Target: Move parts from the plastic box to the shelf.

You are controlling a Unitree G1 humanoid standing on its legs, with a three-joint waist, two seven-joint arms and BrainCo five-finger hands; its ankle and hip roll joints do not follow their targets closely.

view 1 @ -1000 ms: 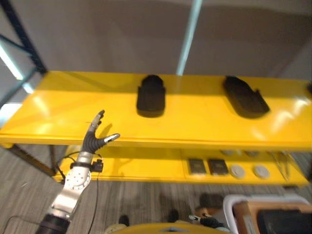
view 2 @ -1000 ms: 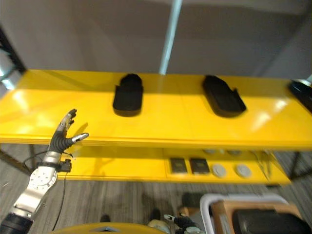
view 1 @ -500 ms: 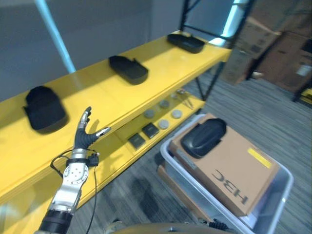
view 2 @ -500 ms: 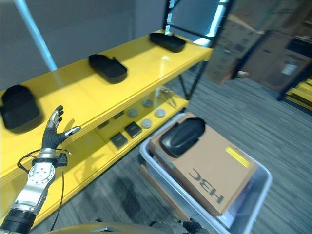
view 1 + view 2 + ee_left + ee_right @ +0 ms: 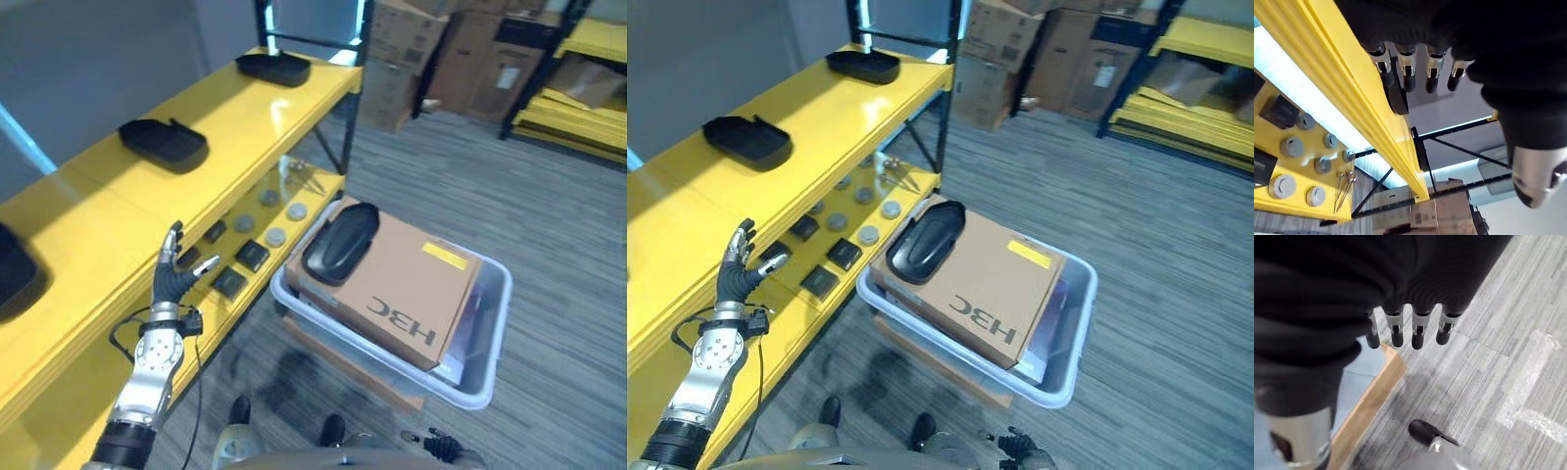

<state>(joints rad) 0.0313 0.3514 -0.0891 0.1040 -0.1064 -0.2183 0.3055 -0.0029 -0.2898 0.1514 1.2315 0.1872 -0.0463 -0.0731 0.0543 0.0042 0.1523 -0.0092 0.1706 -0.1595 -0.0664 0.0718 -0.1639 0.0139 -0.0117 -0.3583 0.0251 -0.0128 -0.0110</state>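
A black moulded part [image 5: 340,242] lies on a brown cardboard box [image 5: 407,299] inside the clear plastic box [image 5: 487,367] on the floor. Two more black parts [image 5: 163,143] [image 5: 273,67] rest on the yellow shelf's upper board [image 5: 108,211], and a third [image 5: 14,278] shows at the view's left edge. My left hand [image 5: 172,278] is raised in front of the shelf's edge, open and empty, well left of the plastic box. The left wrist view has its fingers [image 5: 1408,74] straight beside the yellow edge. My right hand [image 5: 1399,331] hangs open over the grey floor, holding nothing.
The lower yellow board [image 5: 294,196] carries several grey discs [image 5: 277,236] and small black blocks [image 5: 253,257]. Dark shelf posts [image 5: 351,108] stand at the shelf's far end. Stacked cardboard boxes [image 5: 446,59] and another yellow rack [image 5: 578,93] stand beyond grey carpet.
The camera has swung right, so the shelf slid left and the plastic box came fully into view. My left hand stays raised and open.
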